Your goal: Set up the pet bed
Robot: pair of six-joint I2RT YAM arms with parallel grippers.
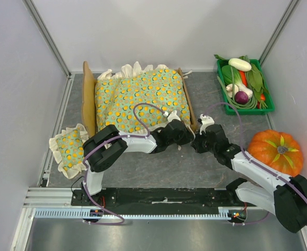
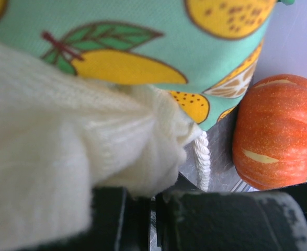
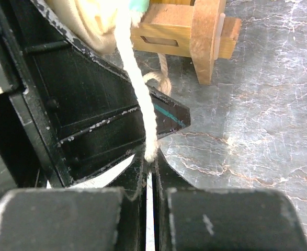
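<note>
The pet bed stands at the back of the table, its arched headboard on the left, and the green orange-dotted cushion lies on it. At the bed's near right corner my left gripper is shut on the cushion's cream frill. My right gripper sits just right of it, shut on the end of a white cord that hangs from the cushion. The bed's wooden corner post shows just beyond. The small matching pillow lies on the table left of the bed.
A green crate of vegetables stands at the back right. An orange pumpkin sits by the right wall, close to my right arm. Walls close in both sides and the back.
</note>
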